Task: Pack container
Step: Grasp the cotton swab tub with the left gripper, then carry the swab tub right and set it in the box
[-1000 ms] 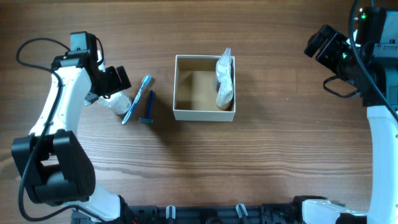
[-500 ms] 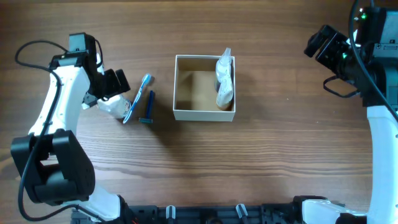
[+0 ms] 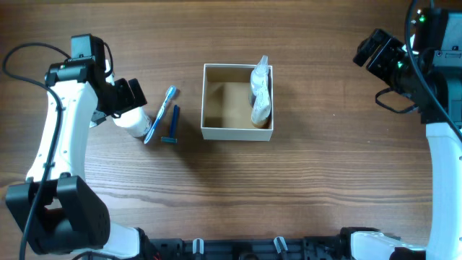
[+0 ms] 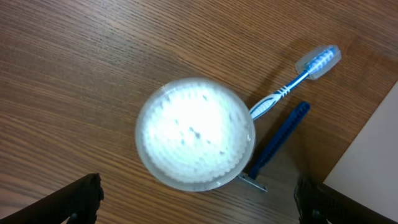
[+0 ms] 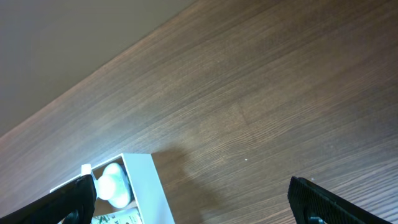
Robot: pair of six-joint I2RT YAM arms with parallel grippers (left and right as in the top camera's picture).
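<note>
The container (image 3: 236, 133), a square white-walled box with a tan inside, sits mid-table and holds bagged white toiletries (image 3: 260, 92) along its right wall. Left of it lie a blue toothbrush (image 3: 160, 114) and a blue razor (image 3: 172, 124), next to a small round white jar (image 3: 135, 121). My left gripper (image 3: 132, 94) hovers open just behind the jar. In the left wrist view the jar (image 4: 194, 132) sits ahead of the spread fingers (image 4: 199, 211), with the toothbrush (image 4: 298, 84) and razor (image 4: 280, 140) to its right. My right gripper (image 3: 369, 50) is open and empty at the far right.
The right wrist view shows bare wood under the open fingers (image 5: 196, 205) and the container's corner (image 5: 146, 186) at lower left. The container's wall (image 4: 373, 162) shows at the right edge of the left wrist view. Black rail fittings (image 3: 238, 249) line the table's front edge.
My left arm has drawn back to the left a little, uncovering more of the jar. The jar, toothbrush, razor and container have stayed put. The right arm has not moved.
</note>
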